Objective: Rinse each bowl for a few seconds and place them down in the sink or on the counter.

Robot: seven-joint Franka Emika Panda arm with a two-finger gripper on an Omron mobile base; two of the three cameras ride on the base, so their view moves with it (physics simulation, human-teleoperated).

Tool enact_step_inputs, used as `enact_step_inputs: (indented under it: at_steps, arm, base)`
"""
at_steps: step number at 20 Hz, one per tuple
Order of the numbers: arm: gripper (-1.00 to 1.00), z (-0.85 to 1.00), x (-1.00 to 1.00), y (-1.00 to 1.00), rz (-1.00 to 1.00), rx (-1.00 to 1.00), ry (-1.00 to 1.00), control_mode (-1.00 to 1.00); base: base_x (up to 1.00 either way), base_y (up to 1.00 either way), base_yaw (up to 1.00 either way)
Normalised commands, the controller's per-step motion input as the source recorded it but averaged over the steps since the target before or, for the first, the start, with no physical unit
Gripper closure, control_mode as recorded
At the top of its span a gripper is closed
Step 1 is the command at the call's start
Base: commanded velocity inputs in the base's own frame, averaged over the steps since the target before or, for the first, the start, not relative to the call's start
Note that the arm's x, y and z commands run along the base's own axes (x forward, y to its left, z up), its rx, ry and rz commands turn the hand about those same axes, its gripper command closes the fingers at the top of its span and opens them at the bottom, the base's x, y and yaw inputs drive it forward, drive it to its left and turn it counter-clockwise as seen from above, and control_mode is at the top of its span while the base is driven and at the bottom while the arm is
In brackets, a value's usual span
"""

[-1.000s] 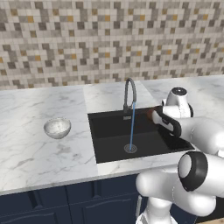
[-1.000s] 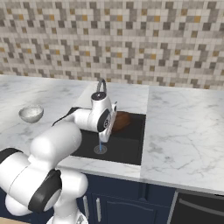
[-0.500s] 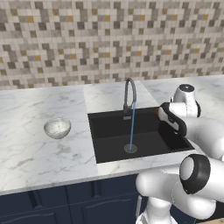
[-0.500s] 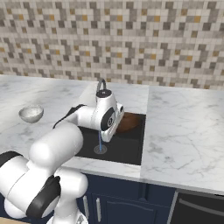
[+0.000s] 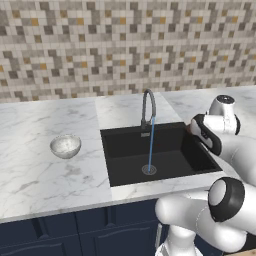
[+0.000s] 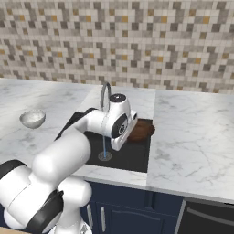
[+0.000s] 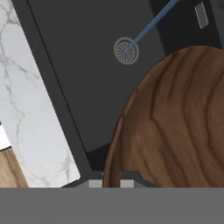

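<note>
Tool point(image 7: 111, 183) clamped on rim of brown wooden bowl point(image 7: 175, 127), held over the sink point(image 5: 125, 155) at its right side, hollow facing the hand camera. Water stream point(image 5: 151, 145) falls from faucet point(image 5: 148, 107) to drain point(image 7: 126, 50). Speckled pale bowl point(image 5: 65, 146) sits upright on counter point(image 5: 45, 175), at 9 o'clock from sink, empty.

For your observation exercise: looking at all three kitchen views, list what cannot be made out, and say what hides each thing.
- Gripper fingertips: hand view, covered by the brown bowl and the bottom edge.
- Brown bowl's far side: hand view, cut off by the right edge; right base view, partly behind the arm.
- Inside of the speckled bowl: left base view, too small to tell.
- Sink right wall: left base view, partly behind the arm.
</note>
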Motion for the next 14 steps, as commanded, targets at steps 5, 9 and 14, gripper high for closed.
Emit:
enact_step_inputs:
  at_steps: [5,9,14]
  arm:
    - [1.00,0.00,-0.09,-0.20,-0.01,0.01,0.00,-1.00]
    - [1.00,-0.01,-0.02,-0.16,0.00,0.01,0.00,-1.00]
    - [1.00,-0.01,-0.06,-0.18,-0.01,0.00,0.00,-1.00]
  base:
    - [0.00,0.00,0.00]
    - [0.00,0.00,0.00]
    - [0.00,0.00,0.00]
